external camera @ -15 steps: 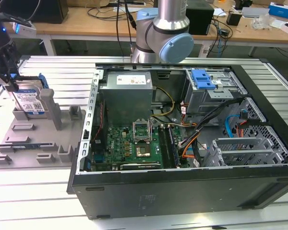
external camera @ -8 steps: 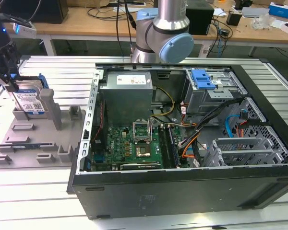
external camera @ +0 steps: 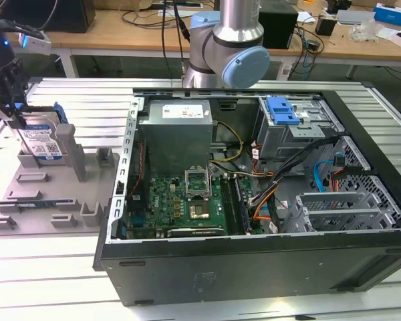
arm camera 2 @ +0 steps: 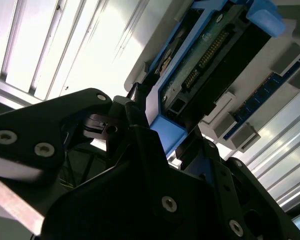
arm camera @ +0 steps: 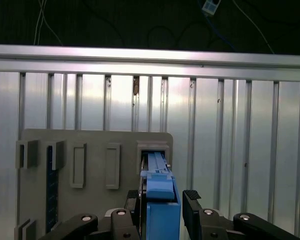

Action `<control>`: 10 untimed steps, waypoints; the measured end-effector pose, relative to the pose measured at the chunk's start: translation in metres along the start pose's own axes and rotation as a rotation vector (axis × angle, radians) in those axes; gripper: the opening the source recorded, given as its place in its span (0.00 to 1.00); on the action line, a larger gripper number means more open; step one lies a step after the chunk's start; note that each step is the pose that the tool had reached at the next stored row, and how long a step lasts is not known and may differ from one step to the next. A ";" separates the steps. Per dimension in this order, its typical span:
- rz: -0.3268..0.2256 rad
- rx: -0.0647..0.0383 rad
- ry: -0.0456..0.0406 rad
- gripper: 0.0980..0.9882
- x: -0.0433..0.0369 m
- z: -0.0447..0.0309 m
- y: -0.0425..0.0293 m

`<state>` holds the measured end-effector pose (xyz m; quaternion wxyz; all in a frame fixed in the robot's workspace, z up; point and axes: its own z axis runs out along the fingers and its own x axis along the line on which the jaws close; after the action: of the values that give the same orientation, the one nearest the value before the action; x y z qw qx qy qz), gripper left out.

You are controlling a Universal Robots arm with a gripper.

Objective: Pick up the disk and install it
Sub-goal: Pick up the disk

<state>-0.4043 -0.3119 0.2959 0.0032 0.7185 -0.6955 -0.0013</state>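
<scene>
Ribbed aluminium table under everything, cluttered wooden benches along the back. Flat on the table toward the exterior view's left, a grey slotted tray. Toward the exterior view's right, an open computer case on its side, insides up. Inside the case: green motherboard, grey power supply box behind it, and a perforated silver drive cage with a blue latch in the far corner. Loose cables between board and cage. Base of the arm just behind the case.

At the tray's far end, the disk. Stands on edge in a slot there, label side facing the exterior camera, with a tall grey post of the tray just beside it. Well apart from the case, not yet installed.

Down over the disk's upper edge, the gripper. In the first wrist view, the disk's blue carrier frame sits between the two black fingers, its far end reaching into the tray's raised slot. Jaws part open around the blue frame, not yet pinching the disk. Same pose in the second wrist view: gripper around the blue frame, green circuit board and connector pins on the disk's underside in plain sight, pale table slats behind.
</scene>
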 end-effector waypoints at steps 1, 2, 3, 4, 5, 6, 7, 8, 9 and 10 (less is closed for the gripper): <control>0.001 0.000 0.0000 0.43 0.0000 0.0001 0.0000; 0.001 0.000 0.0000 0.43 0.0000 0.0001 0.0000; 0.002 0.000 0.0000 0.43 0.0000 0.0002 0.0001; 0.004 0.000 0.0000 0.43 0.0000 0.0004 0.0001; 0.007 0.000 0.0000 0.43 0.0000 0.0007 0.0003; 0.008 0.000 -0.0001 0.43 0.0000 0.0008 0.0003; 0.009 0.000 0.0000 0.43 0.0000 0.0009 0.0003; 0.010 0.000 -0.0001 0.43 0.0000 0.0011 0.0004; 0.011 0.000 -0.0001 0.43 0.0000 0.0012 0.0004; 0.011 0.000 -0.0001 0.43 0.0000 0.0013 0.0004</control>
<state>-0.4047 -0.3119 0.2946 0.0032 0.7145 -0.6996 -0.0013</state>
